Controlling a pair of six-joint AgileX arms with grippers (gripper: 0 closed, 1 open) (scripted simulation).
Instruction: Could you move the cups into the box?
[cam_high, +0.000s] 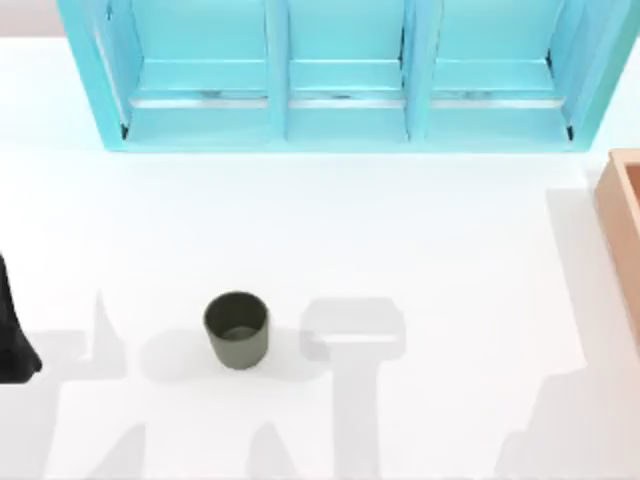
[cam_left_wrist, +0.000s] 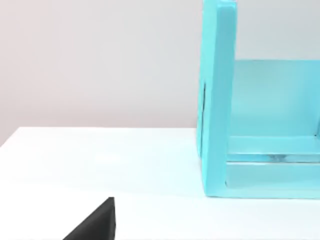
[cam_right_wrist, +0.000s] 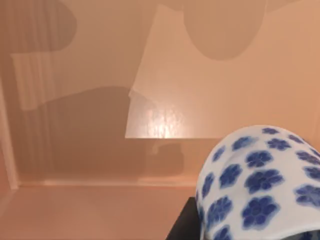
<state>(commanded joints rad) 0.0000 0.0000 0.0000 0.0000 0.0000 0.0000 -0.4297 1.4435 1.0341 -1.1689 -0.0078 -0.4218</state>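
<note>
Fingers (cam_right_wrist: 187, 220) right: grasping white blue-floral cup (cam_right_wrist: 260, 185) over box (cam_right_wrist: 100, 150) floor | left fingers: cannot tell | step: placing | next: release; olive-green cup (cam_high: 237, 328) at desk 7 o'clock.

Box (cam_high: 622, 215) cut off by the top view's right edge; white floral cup (cam_right_wrist: 260, 185) cropped in the right wrist view, hiding the tool's grip.
</note>
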